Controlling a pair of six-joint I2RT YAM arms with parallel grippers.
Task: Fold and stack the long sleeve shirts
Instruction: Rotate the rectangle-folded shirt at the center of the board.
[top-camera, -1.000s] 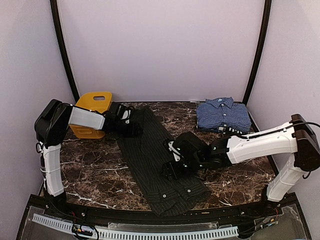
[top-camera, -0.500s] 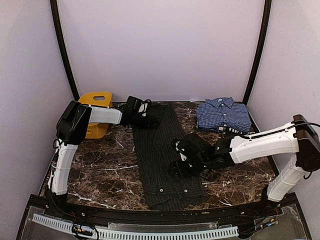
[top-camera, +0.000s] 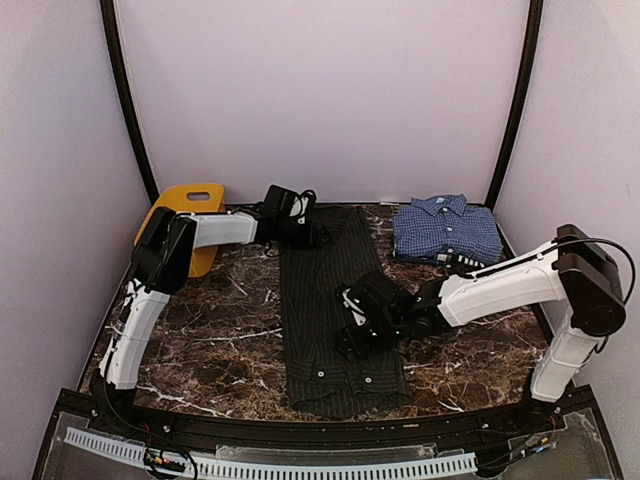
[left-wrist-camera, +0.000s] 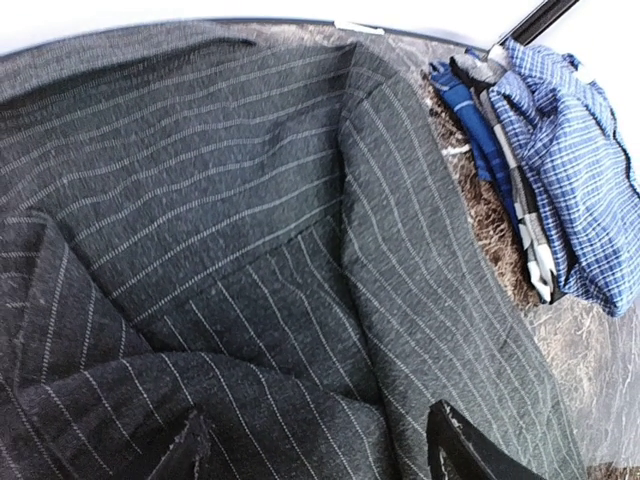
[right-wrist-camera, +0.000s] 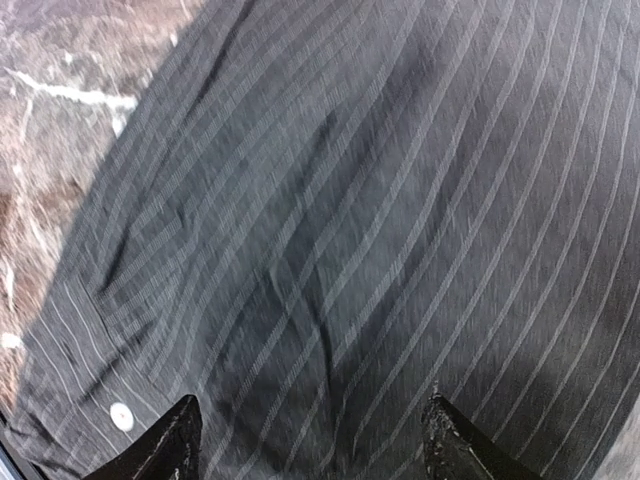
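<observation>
Black shirt (top-camera: 315, 300) | left claw (left-wrist-camera: 320, 455) spread, right claw (right-wrist-camera: 310, 445) spread — both over it | blue shirt (left-wrist-camera: 560, 170) layers — left wrist view and top view

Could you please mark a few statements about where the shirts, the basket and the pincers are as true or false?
1. The blue checked shirt lies folded at the far right of the table. True.
2. The black pinstriped shirt is stacked on the blue one. False: it lies apart from it, stretched out mid-table.
3. The yellow basket stands at the near right corner. False: it is at the far left.
4. The right pincer is at the black pinstriped cloth, fingers apart. True.
</observation>
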